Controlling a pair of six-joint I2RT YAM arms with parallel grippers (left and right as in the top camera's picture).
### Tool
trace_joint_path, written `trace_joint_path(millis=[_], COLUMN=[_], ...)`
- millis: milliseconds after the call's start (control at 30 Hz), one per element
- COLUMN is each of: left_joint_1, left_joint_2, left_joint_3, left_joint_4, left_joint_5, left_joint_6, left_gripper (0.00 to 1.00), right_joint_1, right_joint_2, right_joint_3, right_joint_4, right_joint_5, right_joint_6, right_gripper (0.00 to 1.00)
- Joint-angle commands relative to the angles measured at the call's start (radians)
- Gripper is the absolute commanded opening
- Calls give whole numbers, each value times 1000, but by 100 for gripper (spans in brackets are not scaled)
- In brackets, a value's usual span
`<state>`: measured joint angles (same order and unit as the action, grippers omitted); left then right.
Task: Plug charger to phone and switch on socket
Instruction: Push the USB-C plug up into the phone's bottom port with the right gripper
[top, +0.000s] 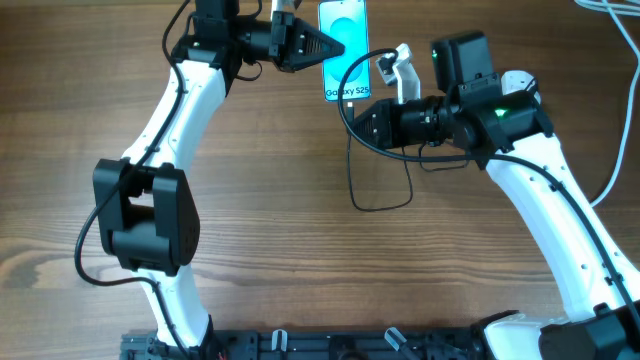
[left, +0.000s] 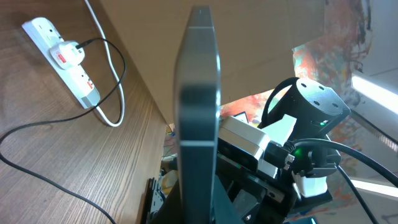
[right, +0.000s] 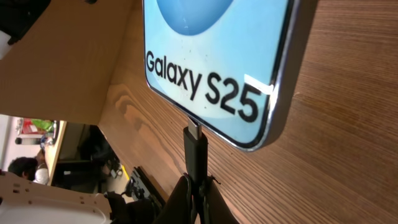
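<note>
Right gripper (right: 196, 193) pinches the charger (right: 195, 152) plug. Its tip meets the phone (right: 217, 56) at the bottom edge, metal showing: insertion step, likely unseated. Left gripper (top: 328, 47) clamps the phone. Next: push straight home, then the switch on the socket (left: 62, 59), well apart.

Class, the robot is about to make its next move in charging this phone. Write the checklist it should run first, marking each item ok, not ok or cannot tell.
1. Phone held firmly by the left gripper: ok, clamped at its side.
2. Plug held by the right gripper: ok.
3. Plug lined up with the phone's bottom edge: ok, it meets the middle of that edge.
4. Plug pushed fully home: not ok, bare metal shows at the joint.
5. Cable slack: ok, it loops loosely on the table.
6. Power strip switched on: cannot tell.
</note>
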<state>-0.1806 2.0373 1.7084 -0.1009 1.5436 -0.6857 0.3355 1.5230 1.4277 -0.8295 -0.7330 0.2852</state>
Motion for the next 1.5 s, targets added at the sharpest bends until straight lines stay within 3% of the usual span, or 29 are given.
trace_joint_path(millis=[0, 1467], left_joint_1=[1, -14], left_joint_2=[-36, -36], left_joint_3=[12, 12], left_joint_4=[3, 3], left_joint_5=[34, 34], left_joint_6=[27, 27], left_gripper=[4, 4], right_joint_1=[-3, -3], right_joint_2=[-2, 24], right_joint_3=[24, 24], right_joint_4=[6, 4], right_joint_5=[-27, -62], right_joint_6=[-12, 40], right_gripper=[4, 4])
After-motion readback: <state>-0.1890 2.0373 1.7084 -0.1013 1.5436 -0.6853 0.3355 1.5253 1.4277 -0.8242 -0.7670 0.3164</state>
